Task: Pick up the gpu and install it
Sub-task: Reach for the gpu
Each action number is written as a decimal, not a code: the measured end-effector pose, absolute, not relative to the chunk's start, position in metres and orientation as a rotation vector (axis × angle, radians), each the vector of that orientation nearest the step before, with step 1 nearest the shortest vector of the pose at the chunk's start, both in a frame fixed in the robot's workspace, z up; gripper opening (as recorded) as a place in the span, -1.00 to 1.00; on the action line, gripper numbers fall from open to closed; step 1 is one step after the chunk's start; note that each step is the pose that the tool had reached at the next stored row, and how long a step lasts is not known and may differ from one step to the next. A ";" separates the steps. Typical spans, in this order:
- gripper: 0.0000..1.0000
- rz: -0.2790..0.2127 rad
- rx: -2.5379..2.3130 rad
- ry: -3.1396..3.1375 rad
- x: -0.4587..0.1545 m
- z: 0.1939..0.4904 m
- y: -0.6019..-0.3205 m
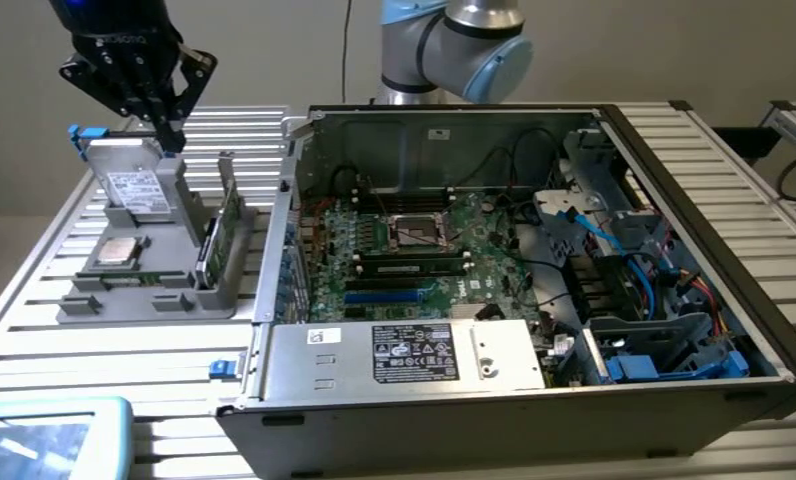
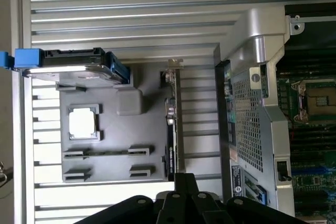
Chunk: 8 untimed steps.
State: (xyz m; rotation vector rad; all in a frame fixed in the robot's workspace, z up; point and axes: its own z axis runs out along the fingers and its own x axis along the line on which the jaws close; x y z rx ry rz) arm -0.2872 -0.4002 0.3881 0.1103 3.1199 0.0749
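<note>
Black end effector, closed and empty, hangs above the grey holder, clear of the gpu standing there.

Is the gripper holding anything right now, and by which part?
Nothing is held. The gripper is shut and empty above the grey holder, where the gpu stands on edge, untouched.

The arm is showing rounded silver-grey joints with a pale blue cap. The gripper is showing all black: linked fingers with round pivot pins. A blue light is glowing on the wrist.
</note>
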 end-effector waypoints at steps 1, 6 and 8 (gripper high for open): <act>-0.79 0.075 0.110 3.120 -0.287 0.388 -0.400; -0.65 0.075 0.111 3.120 -0.287 0.388 -0.400; -0.40 0.075 0.111 3.120 -0.287 0.388 -0.400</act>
